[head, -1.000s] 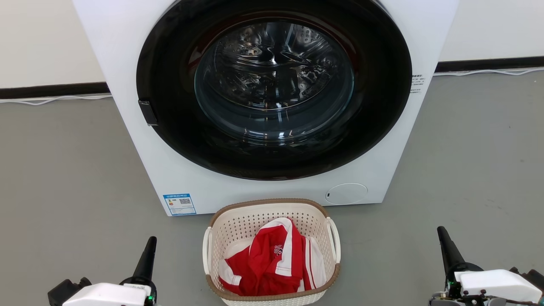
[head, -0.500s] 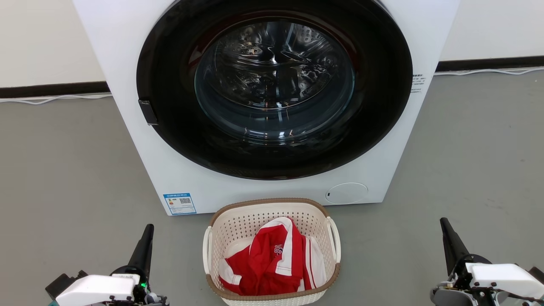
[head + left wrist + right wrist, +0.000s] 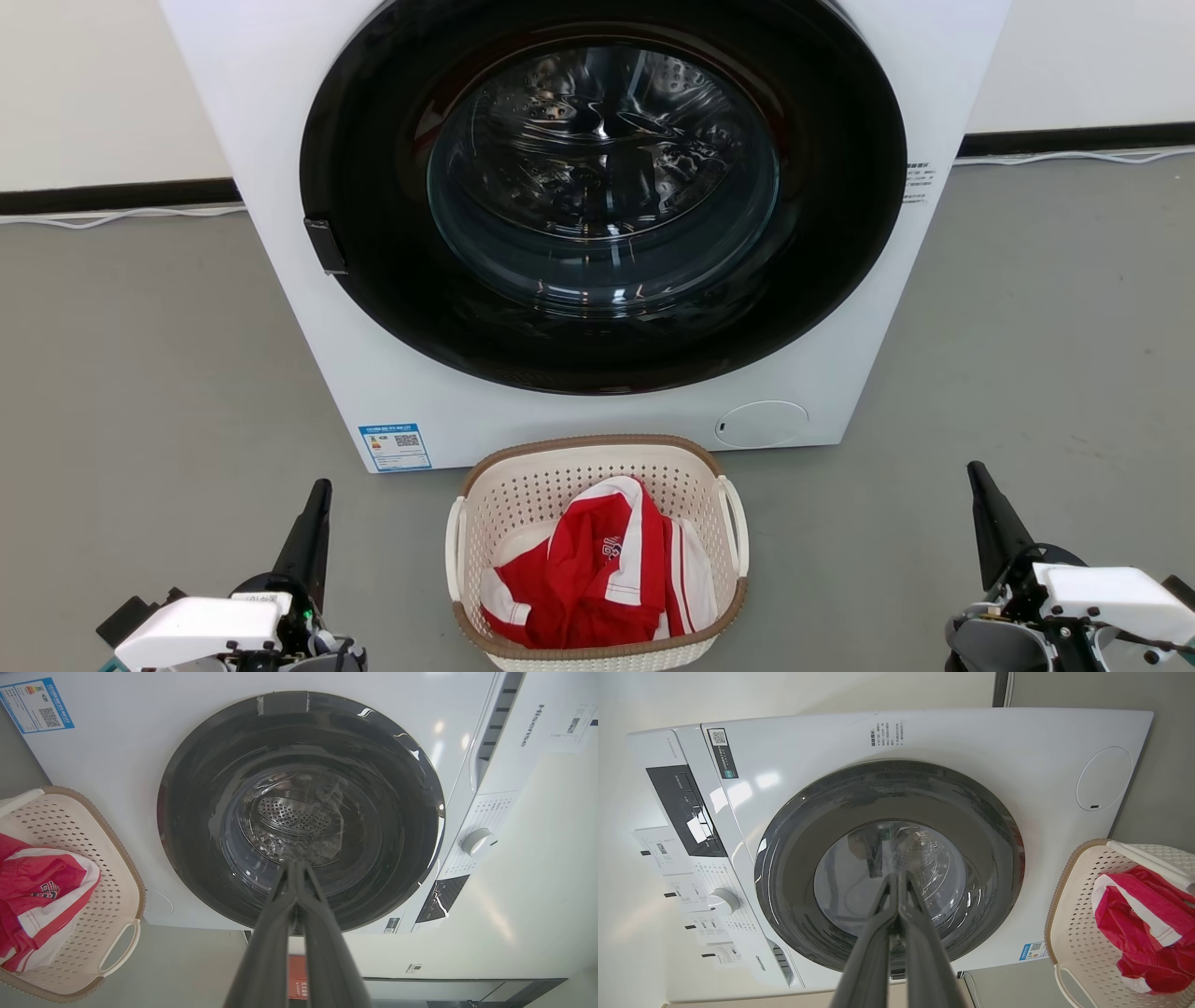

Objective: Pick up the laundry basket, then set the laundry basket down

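Observation:
The laundry basket (image 3: 523, 504), cream perforated plastic with a brown rim and white loop handles, stands on the floor in front of the washer, holding a red and white garment (image 3: 597, 569). It also shows at the left of the left wrist view as the laundry basket (image 3: 107, 868) and at the right of the right wrist view as the laundry basket (image 3: 1073, 933). My left gripper (image 3: 319, 490) is shut, well left of the basket and apart from it. My right gripper (image 3: 975, 471) is shut too, well to the basket's right. Both hold nothing.
A white front-loading washer (image 3: 373, 373) with a closed dark round door (image 3: 602, 187) stands right behind the basket. Grey floor (image 3: 140, 373) spreads on both sides. A white cable (image 3: 121, 217) runs along the wall base.
Both grippers have moved forward, their fingertips higher in the head view. The left one has drifted slightly left. The basket has not moved.

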You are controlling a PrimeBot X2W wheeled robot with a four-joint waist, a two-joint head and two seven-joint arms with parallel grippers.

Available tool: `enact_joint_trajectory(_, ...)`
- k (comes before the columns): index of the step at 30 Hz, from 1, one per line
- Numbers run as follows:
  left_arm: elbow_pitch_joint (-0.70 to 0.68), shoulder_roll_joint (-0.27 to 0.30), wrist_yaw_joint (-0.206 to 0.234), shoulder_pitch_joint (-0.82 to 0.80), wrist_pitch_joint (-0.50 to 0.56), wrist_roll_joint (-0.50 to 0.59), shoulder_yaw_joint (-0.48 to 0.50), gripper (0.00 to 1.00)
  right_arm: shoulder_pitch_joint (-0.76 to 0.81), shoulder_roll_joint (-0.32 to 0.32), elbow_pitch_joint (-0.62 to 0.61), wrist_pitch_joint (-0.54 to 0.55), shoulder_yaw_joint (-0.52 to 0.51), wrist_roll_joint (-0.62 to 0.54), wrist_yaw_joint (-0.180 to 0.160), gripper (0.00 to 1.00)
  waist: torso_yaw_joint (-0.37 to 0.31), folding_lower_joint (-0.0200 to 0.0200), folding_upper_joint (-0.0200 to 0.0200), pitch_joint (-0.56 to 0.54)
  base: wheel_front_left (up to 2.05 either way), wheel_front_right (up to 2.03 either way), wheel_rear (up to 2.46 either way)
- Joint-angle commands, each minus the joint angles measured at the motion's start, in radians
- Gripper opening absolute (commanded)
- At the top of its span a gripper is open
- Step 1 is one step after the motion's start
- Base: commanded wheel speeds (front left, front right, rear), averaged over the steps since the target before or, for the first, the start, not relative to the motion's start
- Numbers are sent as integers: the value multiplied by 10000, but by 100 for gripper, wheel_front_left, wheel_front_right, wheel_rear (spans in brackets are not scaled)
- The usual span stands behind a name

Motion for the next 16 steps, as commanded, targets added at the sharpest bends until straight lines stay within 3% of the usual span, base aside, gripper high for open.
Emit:
enact_joint_trajectory(1, -220, 78, -73, -531, 25, -36, 314, 0, -409, -68, -298, 77, 179, 68, 73, 0, 0, 0, -1, 0, 0, 0, 0)
enact_joint_trajectory(16, -218, 43, -73, -535, 65, 6, 364, 0, -409, -68, -298, 77, 179, 68, 73, 0, 0, 0, -1, 0, 0, 0, 0)
